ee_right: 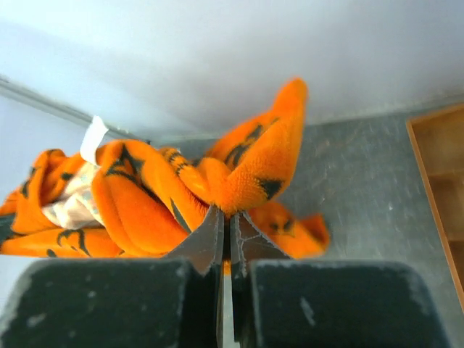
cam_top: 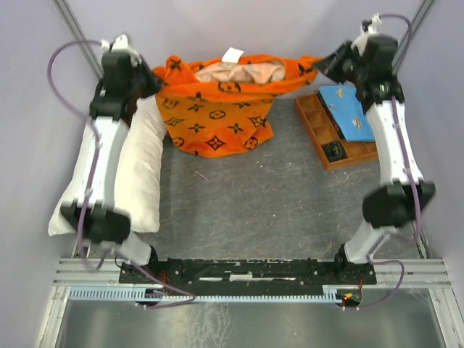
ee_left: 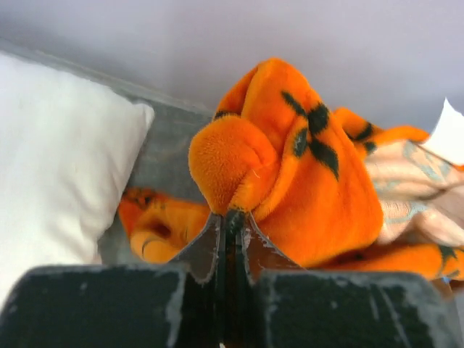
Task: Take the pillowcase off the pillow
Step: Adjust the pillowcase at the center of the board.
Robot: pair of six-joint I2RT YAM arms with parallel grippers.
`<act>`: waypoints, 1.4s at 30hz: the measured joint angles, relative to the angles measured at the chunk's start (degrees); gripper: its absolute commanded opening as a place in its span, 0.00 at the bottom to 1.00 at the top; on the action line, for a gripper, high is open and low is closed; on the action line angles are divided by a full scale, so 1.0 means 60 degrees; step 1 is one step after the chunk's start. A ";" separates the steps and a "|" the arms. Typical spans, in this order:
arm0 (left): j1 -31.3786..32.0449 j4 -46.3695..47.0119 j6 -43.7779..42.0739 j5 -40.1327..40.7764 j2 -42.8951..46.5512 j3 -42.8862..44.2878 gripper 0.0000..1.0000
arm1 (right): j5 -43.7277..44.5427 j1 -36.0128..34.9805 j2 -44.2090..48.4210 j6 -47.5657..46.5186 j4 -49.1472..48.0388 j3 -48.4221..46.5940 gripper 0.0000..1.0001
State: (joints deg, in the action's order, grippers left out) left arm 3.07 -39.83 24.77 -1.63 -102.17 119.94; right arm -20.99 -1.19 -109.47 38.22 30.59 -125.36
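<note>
Your left gripper (ee_left: 230,216) is pinching a fold of the pillowcase (cam_top: 217,119) — jaws pressed together on the orange plush, with nothing else between them. Your right gripper (ee_right: 228,212) is clamping the opposite end of the opening the same way, tight on the fabric. Between the two, the pillowcase is hanging stretched at the far side of the table (cam_top: 254,196), its mouth gaping upward on a pale inside, its lower part draping onto the surface. The pillow (cam_top: 141,170) is lying uncovered along the left side, under your left arm — just beside the pillowcase. A wooden tray (cam_top: 313,127) holding a blue cloth (cam_top: 351,109) is sitting at the right.
</note>
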 measured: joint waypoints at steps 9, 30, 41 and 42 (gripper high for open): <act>0.0248 0.2324 0.0408 0.1257 0.5380 -0.8907 0.98 | 0.0087 0.0076 0.4331 -0.0219 -0.2601 0.9133 0.61; 0.3938 0.1195 -0.0488 0.1563 0.0200 -0.7362 0.88 | 0.2685 -0.3450 0.2503 -0.1734 -0.0820 0.9745 0.67; 0.3942 0.0823 -0.0433 0.3206 -0.1326 -0.7144 0.47 | 0.3861 -0.3636 0.0911 -0.2375 -0.0514 0.8597 0.32; 0.3945 0.0790 -0.0393 0.3330 -0.1330 -0.7140 0.21 | 0.3887 -0.3636 0.0911 -0.2412 -0.0517 0.8597 0.23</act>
State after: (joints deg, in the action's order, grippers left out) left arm 26.74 -35.09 22.41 18.35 -110.15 77.10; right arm 2.33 -23.00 -104.01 23.75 27.49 -73.78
